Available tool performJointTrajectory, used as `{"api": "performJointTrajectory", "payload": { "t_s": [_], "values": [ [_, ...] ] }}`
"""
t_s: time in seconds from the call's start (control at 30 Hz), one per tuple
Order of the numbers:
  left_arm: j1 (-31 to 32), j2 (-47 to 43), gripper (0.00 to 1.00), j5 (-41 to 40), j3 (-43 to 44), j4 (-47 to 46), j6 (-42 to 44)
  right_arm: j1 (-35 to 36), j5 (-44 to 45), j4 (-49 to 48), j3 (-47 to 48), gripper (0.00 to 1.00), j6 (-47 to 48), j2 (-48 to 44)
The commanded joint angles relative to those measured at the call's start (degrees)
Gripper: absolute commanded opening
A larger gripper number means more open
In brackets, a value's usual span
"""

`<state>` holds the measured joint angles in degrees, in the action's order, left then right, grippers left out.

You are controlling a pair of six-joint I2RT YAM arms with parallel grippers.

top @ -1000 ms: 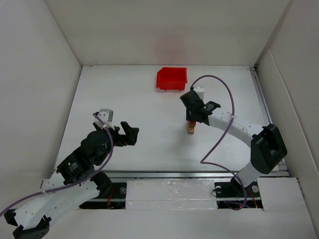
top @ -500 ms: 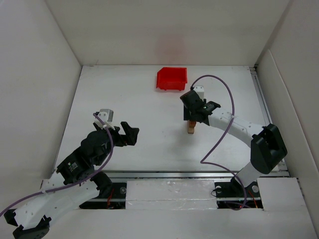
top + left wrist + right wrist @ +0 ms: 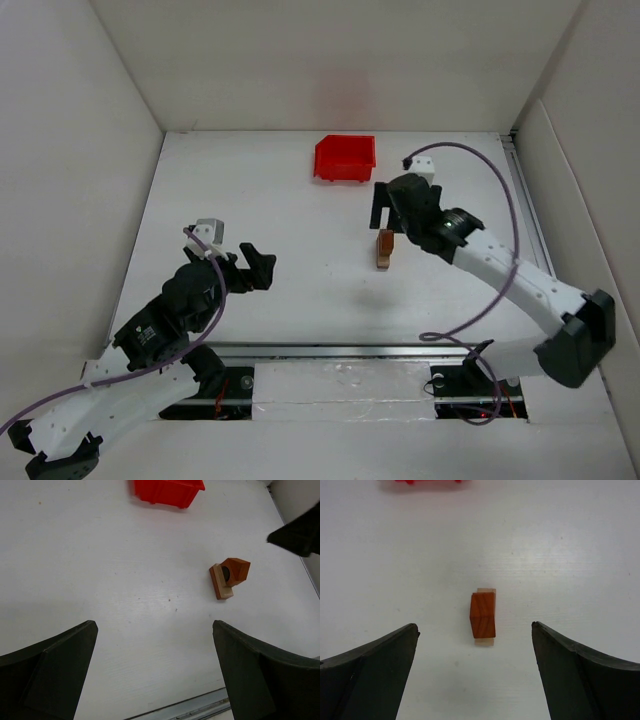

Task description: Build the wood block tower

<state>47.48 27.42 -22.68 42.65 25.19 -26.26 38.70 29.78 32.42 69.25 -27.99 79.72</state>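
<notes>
The wood block tower [image 3: 385, 250] stands free on the white table right of centre. In the left wrist view it has a light tan block [image 3: 219, 584] at the bottom, a dark piece [image 3: 225, 572] above it and an orange-brown peaked block [image 3: 237, 571] on top. From the right wrist view the orange-brown block [image 3: 483, 614] covers most of the tan block [image 3: 484, 640]. My right gripper [image 3: 385, 212] hangs open just behind and above the tower, touching nothing. Far off at the near left, my left gripper [image 3: 265, 270] is open and empty.
A red plastic bin [image 3: 345, 158] sits at the back of the table, behind the tower, and shows in the left wrist view [image 3: 167, 490]. White walls close the table in on three sides. A metal rail [image 3: 400, 350] runs along the near edge.
My right gripper has opened wide, let go of the tower's top block and pulled up and back from it. The tower stays put. The left arm has barely moved.
</notes>
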Motion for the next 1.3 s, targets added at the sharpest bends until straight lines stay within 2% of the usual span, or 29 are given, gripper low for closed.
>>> {"api": "performJointTrajectory", "payload": {
  "t_s": [0.0, 0.1, 0.2, 0.37, 0.47, 0.77, 1.27],
  "values": [
    [-0.2, -1.14, 0.99, -5.44, 0.41, 0.12, -1.6, 1.38, 3.0, -2.54, -2.17, 1.0, 2.58, -13.22],
    [-0.81, -2.37, 0.99, -8.78, 1.81, 1.79, -2.65, 1.38, 3.53, -2.98, -5.61, 1.0, 5.22, -24.47],
    [-0.81, -3.77, 0.99, -11.59, 3.13, 3.2, -3.71, 1.38, 5.19, 1.05, -4.66, 1.0, 7.07, -32.05],
    [-0.81, -7.64, 0.99, -16.42, 4.63, 4.51, -4.24, 1.38, 7.48, 10.98, 0.17, 1.0, 9.7, -38.93],
    [-0.81, -9.92, 0.99, -20.82, 5.77, 6.71, -6.95, 1.38, 5.13, 14.85, 2.54, 1.0, 11.8, -43.49],
    [-0.81, -13.09, 0.99, -24.25, 7.97, 6.63, -6.96, 1.38, 2.57, 18.55, 4.31, 1.0, 13.83, -48.52],
    [-0.81, -7.29, 0.99, -24.08, 7.01, 7.16, -7.75, 1.38, 0.98, 15.39, 1.33, 1.0, 14.46, -48.17]
  ]
}}
